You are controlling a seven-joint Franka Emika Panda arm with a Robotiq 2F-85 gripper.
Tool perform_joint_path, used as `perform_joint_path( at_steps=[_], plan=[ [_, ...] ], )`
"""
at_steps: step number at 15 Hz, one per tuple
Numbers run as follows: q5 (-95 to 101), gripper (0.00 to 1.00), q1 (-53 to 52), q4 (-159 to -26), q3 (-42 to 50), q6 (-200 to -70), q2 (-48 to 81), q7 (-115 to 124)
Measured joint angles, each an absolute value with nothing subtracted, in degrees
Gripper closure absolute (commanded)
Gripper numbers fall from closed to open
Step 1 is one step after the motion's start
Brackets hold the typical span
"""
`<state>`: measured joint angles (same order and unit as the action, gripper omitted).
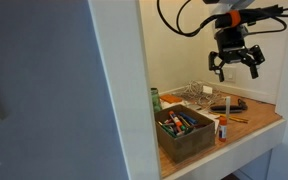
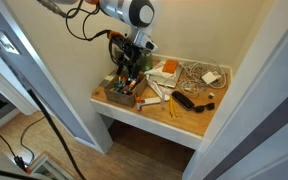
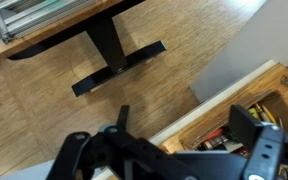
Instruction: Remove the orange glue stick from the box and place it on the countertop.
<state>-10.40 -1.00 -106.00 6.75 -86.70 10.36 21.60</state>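
Spread gripper high above countertop front edge

Inventory on the one countertop: one box below the single gripper, and one orange glue stick standing just beside that box, also lower than the gripper. There is one green bottle farther from the gripper than the box, and two thin yellow pencils, two black items and one tangle of pale cords, all beneath the gripper's level. The markers and pens in the box number several, but are packed too closely for an exact count.
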Motion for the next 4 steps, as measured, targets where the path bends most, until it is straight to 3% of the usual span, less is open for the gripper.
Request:
perform_joint_path(
  at_steps=[4],
  plan=[
    [-9.3, 0.00, -1.1, -107.9, 6.4, -87.6, 8.4, 21.1]
  ],
)
